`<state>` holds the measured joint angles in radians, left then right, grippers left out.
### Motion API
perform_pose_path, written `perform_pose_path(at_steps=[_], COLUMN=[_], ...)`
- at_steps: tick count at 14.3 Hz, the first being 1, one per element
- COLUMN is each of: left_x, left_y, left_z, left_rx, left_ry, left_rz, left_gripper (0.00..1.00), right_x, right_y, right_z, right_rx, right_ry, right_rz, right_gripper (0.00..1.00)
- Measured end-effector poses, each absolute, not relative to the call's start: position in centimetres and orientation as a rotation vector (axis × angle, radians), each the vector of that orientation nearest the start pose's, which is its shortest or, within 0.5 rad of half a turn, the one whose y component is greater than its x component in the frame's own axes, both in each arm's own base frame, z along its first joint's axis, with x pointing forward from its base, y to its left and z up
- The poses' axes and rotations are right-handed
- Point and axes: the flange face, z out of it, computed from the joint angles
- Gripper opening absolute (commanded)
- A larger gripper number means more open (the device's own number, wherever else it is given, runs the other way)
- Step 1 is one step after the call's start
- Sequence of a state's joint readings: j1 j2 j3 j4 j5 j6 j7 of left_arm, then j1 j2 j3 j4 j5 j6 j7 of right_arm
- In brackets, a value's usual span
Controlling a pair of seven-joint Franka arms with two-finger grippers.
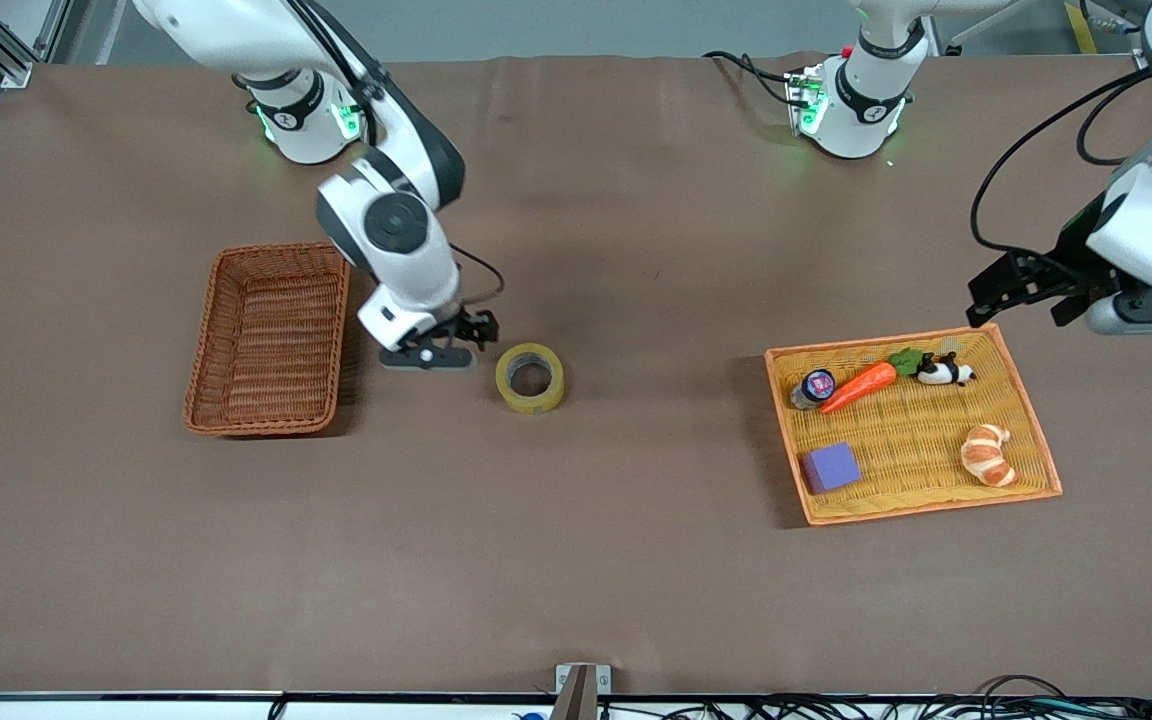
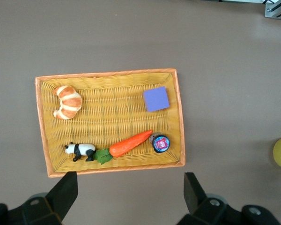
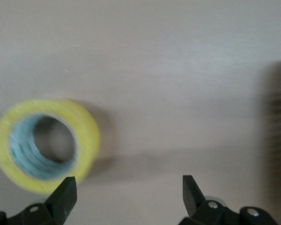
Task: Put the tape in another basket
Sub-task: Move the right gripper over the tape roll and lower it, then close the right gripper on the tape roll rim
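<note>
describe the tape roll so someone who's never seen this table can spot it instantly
Start at the reddish-brown wicker basket toward the right arm's end of the table; the open right gripper sits just beside it. The tape lies flat on the bare brown table next to that gripper, outside both baskets. It is the only yellowish translucent ring with a large round hole.

1. Brown worktop (image 1: pixel 636 560), bare.
2. Flat yellow tray (image 1: pixel 1034 425) with orange rim, toward the left arm's end of the worktop.
3. In the tray: toy carrot (image 1: pixel 858 387); small round jar (image 1: pixel 813 389) touching the carrot; toy panda (image 1: pixel 946 371) beside the carrot's leaves; croissant (image 1: pixel 988 455); purple block (image 1: pixel 830 467).
</note>
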<state>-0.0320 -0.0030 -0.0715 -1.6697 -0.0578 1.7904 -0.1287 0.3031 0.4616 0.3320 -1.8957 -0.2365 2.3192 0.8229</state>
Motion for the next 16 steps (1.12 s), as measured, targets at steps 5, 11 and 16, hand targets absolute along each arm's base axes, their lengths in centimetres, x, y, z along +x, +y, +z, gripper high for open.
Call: perform_pose_path(at_steps=[5,11,16], left_x=[56.7,56.7,56.4], left_y=[-6.1,-6.6,-7.4], left_z=[58.9,58.6,58.5], left_rx=[-3.204,-3.181,-3.166], left_ry=[-0.007,0.026,0.06], left_rz=[-0.172,-0.166,-0.146], left_gripper=[1.0,1.0,1.0], right_x=[53.4,52.8,52.7], right_y=[40.5,41.1,41.1], right_z=[23.7,22.0,19.7], right_rx=[-3.146,-3.18,-3.183], right_ry=[0.092,0.032,0.032], right_rz=[-0.032,-0.044,-0.046], right_gripper=[1.0,1.0,1.0])
